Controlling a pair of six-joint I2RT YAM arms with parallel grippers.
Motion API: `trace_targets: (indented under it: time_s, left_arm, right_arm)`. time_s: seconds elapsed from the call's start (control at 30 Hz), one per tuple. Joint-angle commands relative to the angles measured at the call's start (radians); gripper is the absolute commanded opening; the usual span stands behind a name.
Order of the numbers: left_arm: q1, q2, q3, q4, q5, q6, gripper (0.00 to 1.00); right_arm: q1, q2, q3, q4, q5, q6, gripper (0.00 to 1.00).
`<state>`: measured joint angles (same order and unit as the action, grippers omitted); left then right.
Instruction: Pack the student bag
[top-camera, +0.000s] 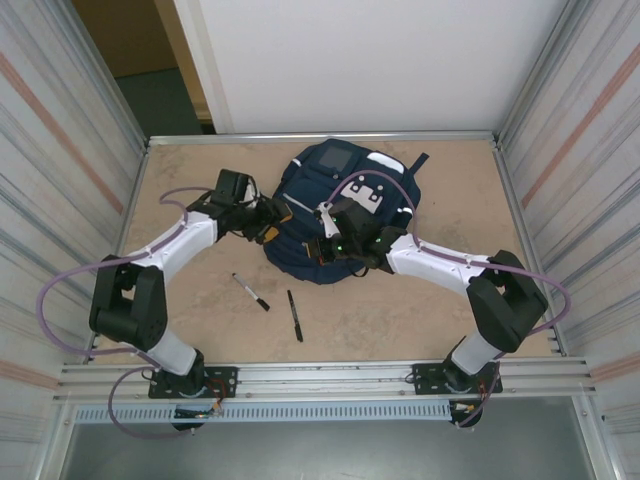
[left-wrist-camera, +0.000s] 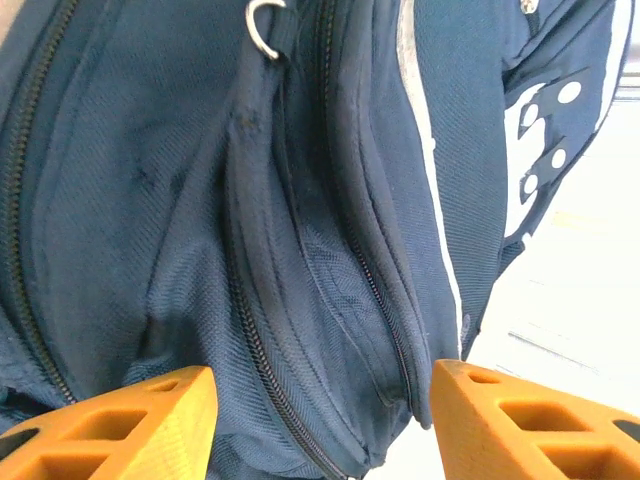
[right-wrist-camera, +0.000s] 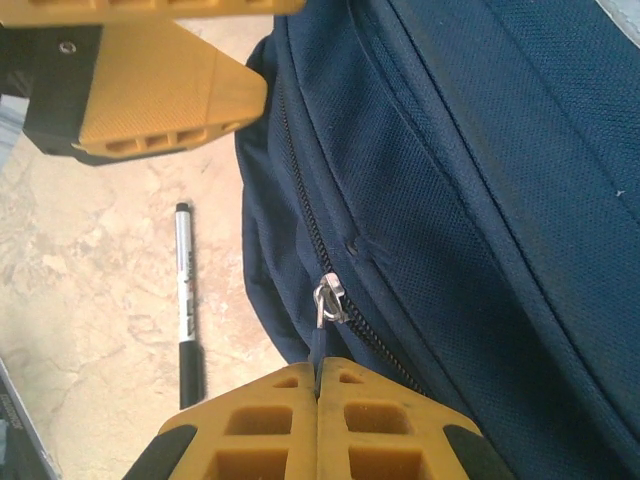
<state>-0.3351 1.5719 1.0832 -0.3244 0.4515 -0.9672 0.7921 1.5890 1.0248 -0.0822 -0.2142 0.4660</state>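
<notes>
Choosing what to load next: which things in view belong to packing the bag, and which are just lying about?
For the job: student bag; white-barrelled pen and black pen on the table, likely cargo.
Not part of it: front rail; side wall panels.

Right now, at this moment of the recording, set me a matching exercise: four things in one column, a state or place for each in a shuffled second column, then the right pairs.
Things
1. left gripper
2. right gripper
3. white-and-black marker
4. student bag

States or places
A. lying loose on the table, nearer the arm bases than the bag
B. fingers pressed together beside a zip pull
C. navy, lying at the far middle of the table
D. fingers apart, facing the bag's fabric

Pairs: 1-D, 2-B, 3-A, 4-C
</notes>
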Motion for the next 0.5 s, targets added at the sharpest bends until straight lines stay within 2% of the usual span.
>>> trace_targets:
  time_s: [0.0,0.13,0.2,0.33,0.47]
  left_arm:
    - [-0.035,0.016,0.01,0.032,-0.091,-0.046,0.54]
    - [-0.083,0.035,-0.032,0.103,-0.13,-0.171,0.45]
    - [-0.098,0.04,-0.057,0.157,-0.139,-0.231,0.38]
    - [-0.121,0.037,-0.051,0.169,-0.149,-0.261,0.19]
    - [-0.155,-0.016,-0.051,0.163,-0.139,-0.299,0.07]
  right_arm:
    - [0.019,0.008,-0.01,0.039,-0.039,0.037,0.0]
    - [0.029,0.009,-0.003,0.013,-0.01,0.051,0.0]
    - [0.039,0.005,-0.013,0.02,0.012,0.049,0.0]
    - [0.039,0.038,0.008,-0.012,0.017,0.047,0.0]
    - [0.042,0.042,-0.005,-0.001,0.036,0.074,0.12]
